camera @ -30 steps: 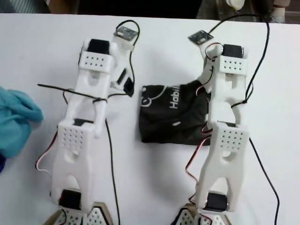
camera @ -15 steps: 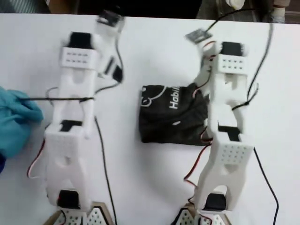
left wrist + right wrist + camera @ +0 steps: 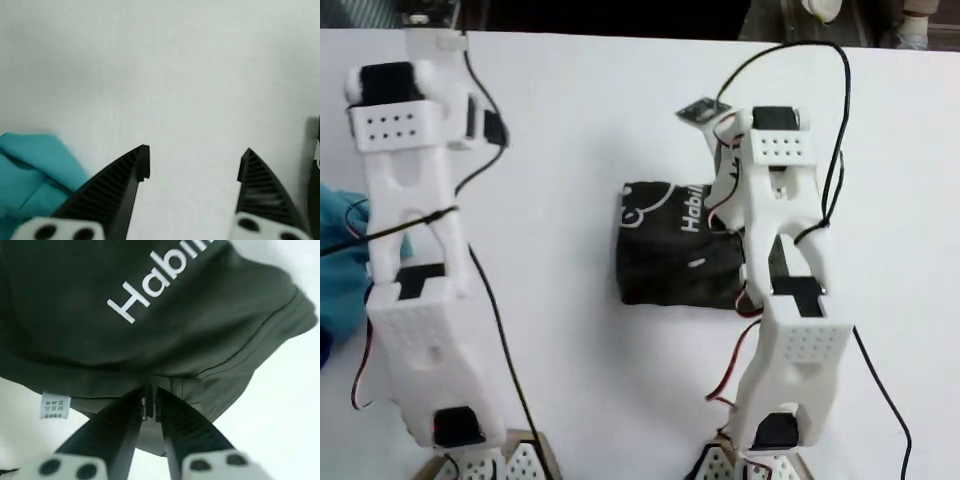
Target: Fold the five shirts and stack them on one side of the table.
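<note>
A folded black shirt with white lettering lies mid-table. My right arm stands over the shirt's right side. In the right wrist view my right gripper is shut above the black shirt, fingertips together, holding none of the fabric. A crumpled teal shirt sits at the table's left edge, partly under my left arm. My left gripper is open above bare table, and the teal shirt lies just beside one finger.
The white table runs back to a dark far edge. Black and red cables trail along both arms. Both arm bases stand at the front edge. A white care label sticks out of the black shirt.
My left arm has swung left across the table to the teal shirt. My right arm has shifted a little left over the black shirt, which has stayed in place.
</note>
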`<state>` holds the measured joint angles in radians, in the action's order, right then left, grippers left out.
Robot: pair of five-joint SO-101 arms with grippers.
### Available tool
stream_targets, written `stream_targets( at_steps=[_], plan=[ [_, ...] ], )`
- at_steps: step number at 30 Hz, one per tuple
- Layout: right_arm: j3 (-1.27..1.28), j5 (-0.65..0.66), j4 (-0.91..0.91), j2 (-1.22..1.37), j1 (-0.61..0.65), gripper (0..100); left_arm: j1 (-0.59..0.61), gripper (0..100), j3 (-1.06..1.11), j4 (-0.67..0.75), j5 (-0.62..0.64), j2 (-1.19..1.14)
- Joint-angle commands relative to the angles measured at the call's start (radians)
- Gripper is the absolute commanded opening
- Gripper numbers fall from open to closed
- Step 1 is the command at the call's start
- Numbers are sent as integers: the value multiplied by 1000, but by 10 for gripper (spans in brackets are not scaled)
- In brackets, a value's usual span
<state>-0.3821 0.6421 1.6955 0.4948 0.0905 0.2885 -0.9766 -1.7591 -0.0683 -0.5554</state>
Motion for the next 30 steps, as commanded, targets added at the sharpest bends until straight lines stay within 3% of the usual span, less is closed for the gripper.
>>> stream_targets(
  at_steps=[1, 15, 23, 30],
  plan=[
    [58, -6, 13, -85, 2, 21, 38, 301, -33, -11, 2, 71],
    [520, 9, 13, -535, 2, 21, 81, 301, -38, -3, 2, 31],
    [499, 3, -139, -596, 101, 22, 81, 301, -41, -3, 2, -9],
    [493, 87, -206, -429, 99, 210, 81, 301, -35, -5, 2, -9]
  ],
)
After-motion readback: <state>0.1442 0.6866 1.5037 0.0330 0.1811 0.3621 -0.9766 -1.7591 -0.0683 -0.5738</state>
